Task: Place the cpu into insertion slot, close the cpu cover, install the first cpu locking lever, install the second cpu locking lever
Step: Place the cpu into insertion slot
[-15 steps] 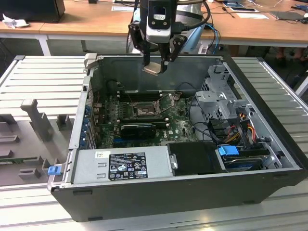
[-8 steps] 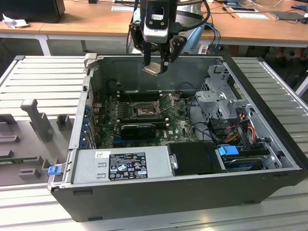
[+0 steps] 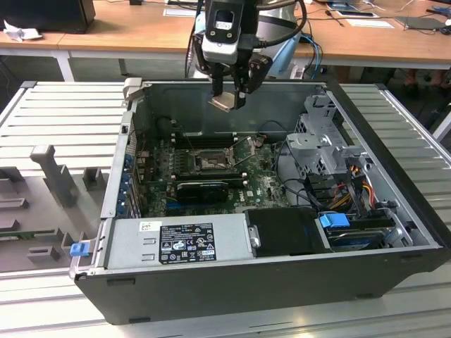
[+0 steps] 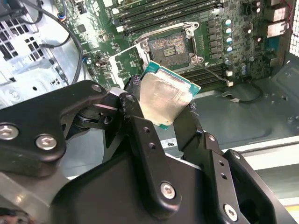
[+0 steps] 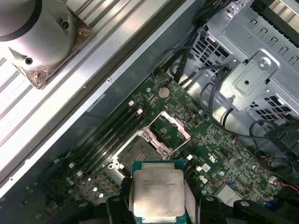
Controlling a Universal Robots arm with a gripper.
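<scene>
The gripper point(image 5: 158, 209) pinches the cpu point(image 5: 156, 191) at the frame's edge; mid-frame, the insertion slot point(image 5: 134, 156) lies open, cpu cover point(image 5: 170, 129) raised.

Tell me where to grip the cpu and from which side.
By two opposite edges, as the tool holds the cpu now, approaching from above, square to its top face: it is a thin flat square, so this likely keeps both faces clear for the slot.

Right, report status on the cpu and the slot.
End effector shut on cpu, held above the case. Insertion slot empty, cpu cover open. Nothing blocking the slot.
</scene>
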